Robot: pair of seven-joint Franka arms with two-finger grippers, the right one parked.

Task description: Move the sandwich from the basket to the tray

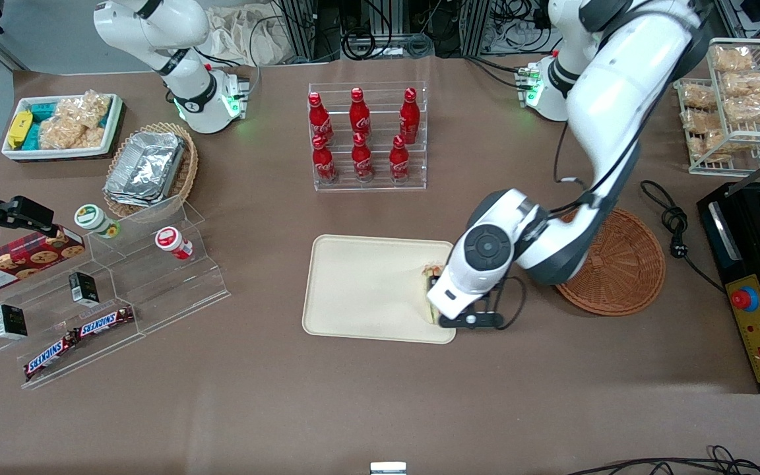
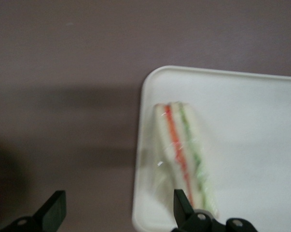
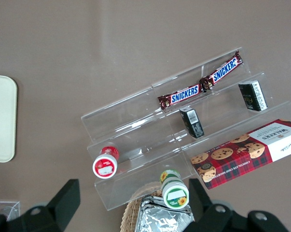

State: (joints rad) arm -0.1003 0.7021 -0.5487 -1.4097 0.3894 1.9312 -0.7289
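I read this as the tail of the placing step: the sandwich [image 2: 184, 154] lies on the tray [image 1: 360, 277], close to the tray's edge on the working arm's side and about midway along that edge, with its red and green filling stripes showing through the clear wrap. From the wrist camera I see my gripper [image 2: 118, 210] hanging above that tray edge with its two fingers spread wide; one fingertip [image 2: 52, 207] sits over bare table and the other over the sandwich's narrow end, and nothing is clamped between them, so I judge the sandwich released. In the front view the wrist hides most of the sandwich, with only a sliver peeking out at the tray's edge [image 1: 430, 277]. The reddish-brown wicker basket [image 1: 624, 270] sits beside the tray toward the working arm's end of the table, partly covered by the forearm, and the part I can see holds nothing. What I think remains is a clean exit: lift straight up so the finger over the wrap cannot drag or tip the wedge off the low rim, then pull the arm away. The sandwich rests near the rim, so any sideways nudge could push it onto the table [image 1: 380, 409].
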